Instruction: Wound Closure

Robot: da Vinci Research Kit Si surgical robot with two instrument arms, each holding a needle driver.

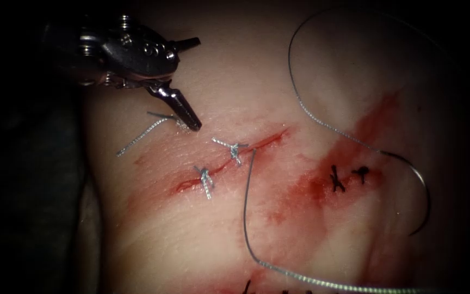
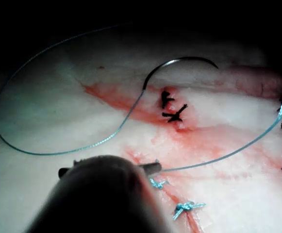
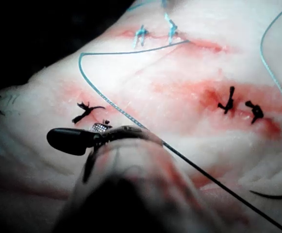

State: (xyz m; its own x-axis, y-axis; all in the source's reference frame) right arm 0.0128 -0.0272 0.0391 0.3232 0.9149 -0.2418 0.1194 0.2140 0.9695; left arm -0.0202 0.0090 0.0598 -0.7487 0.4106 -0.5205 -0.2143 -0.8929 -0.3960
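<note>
Endoscope view, left hand: the left arm's hand (image 1: 183, 111) is being shown over the tissue (image 1: 153, 245), left of the cut (image 1: 229, 160); its jaws are being held wide open, the lower one's tip beside a cut end of thread (image 1: 140, 136), and that end is not being gripped.
Endoscope view, progress: two pale knots (image 1: 236, 151) are being seen tied across the cut, so part of the closure is judged done; the right end of the cut is being left unstitched.
Endoscope view, needle: the needle (image 1: 417, 188) is being left lying free on the tissue, well right of the cut and not in it; the thread (image 1: 248, 218) is being seen running from the cut in a wide loop to it.
Left wrist view: the needle (image 2: 182, 62) is being shown resting on the surface near two dark stitches (image 2: 172, 107), held by nothing.
Right wrist view, right hand: the right arm's hand (image 3: 87, 138) is being shown with the thread (image 3: 111, 108) passing at its jaws; whether they are open or closed cannot be told.
Surroundings: red fluid (image 1: 311, 188) is being seen smeared beside the cut; the loose thread is judged a snagging risk.
</note>
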